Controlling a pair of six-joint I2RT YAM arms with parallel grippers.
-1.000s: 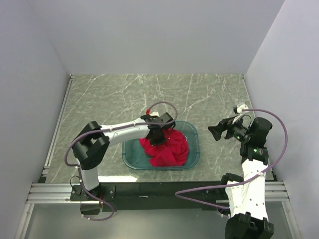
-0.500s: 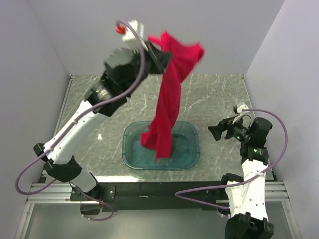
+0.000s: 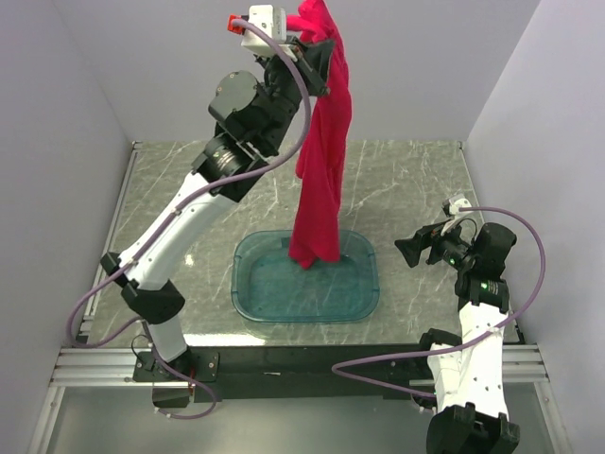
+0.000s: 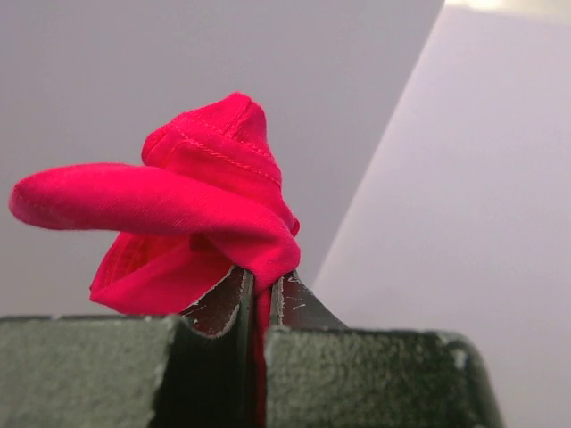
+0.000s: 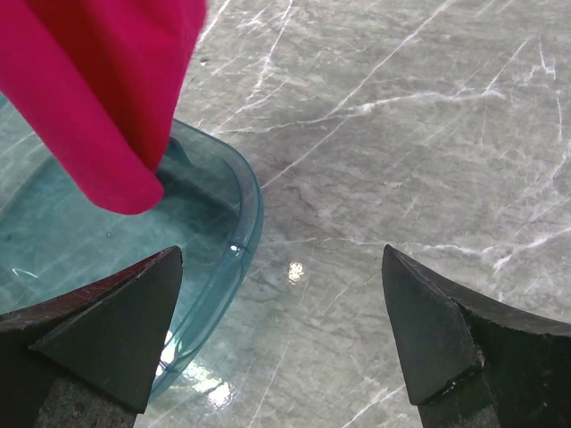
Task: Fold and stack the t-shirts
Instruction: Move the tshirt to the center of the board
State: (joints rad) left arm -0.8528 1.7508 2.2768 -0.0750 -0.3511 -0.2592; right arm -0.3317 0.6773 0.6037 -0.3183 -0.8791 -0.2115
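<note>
A bright red t-shirt (image 3: 319, 161) hangs in a long bunch from my left gripper (image 3: 314, 43), raised high near the back wall. In the left wrist view the cloth (image 4: 201, 214) is pinched between the shut jaws of that gripper (image 4: 261, 283). The shirt's lower end (image 5: 98, 98) dangles just above the teal tub (image 3: 302, 303). My right gripper (image 3: 408, 248) hovers right of the tub, open and empty, over the marble (image 5: 285, 267).
The translucent teal plastic tub (image 5: 234, 201) sits near the table's front centre, with nothing else showing in it. Grey marble table top (image 3: 406, 180) spreads around it, bounded by white walls on three sides.
My left arm has swung up from the tub, lifting the red t-shirt out until it hangs full length above it. The right arm has not moved.
</note>
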